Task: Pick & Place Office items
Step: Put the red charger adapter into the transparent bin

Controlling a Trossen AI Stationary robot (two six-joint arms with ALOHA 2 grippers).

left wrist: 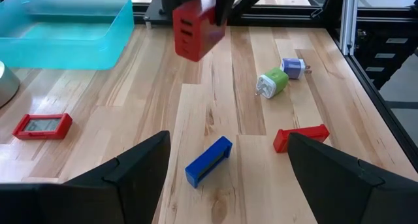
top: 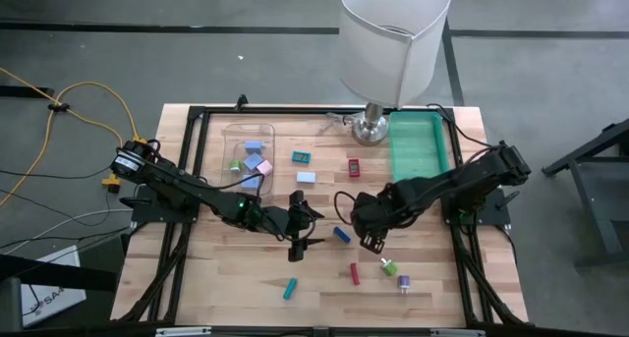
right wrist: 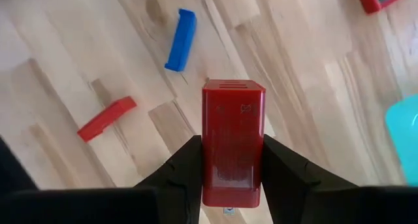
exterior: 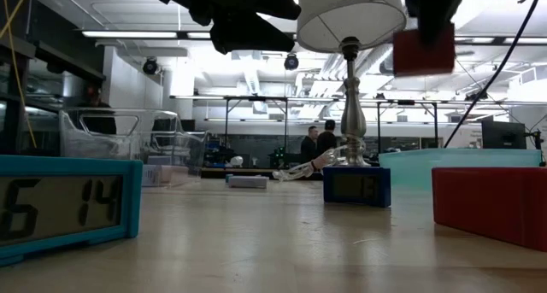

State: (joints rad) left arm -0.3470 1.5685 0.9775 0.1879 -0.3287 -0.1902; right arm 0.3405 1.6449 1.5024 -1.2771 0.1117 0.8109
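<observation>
A red block [right wrist: 232,145], one of the office items, hangs above the wooden surface [top: 216,278], pinched upright between the fingers of the right pincer [right wrist: 231,162] near the middle of the surface. Below it lie a dark blue bar [right wrist: 181,39] and a flat red bar [right wrist: 106,118]; a green plug [left wrist: 272,83] and a smaller purple one [left wrist: 293,67] sit farther to the right. The left pincer [top: 301,229] hovers just left of centre, its fingers spread wide and empty. A teal bin [top: 419,150] stands at the far right beside a white-shaded lamp [top: 391,37]; a clear container [top: 252,140] holds several light pieces at far left
</observation>
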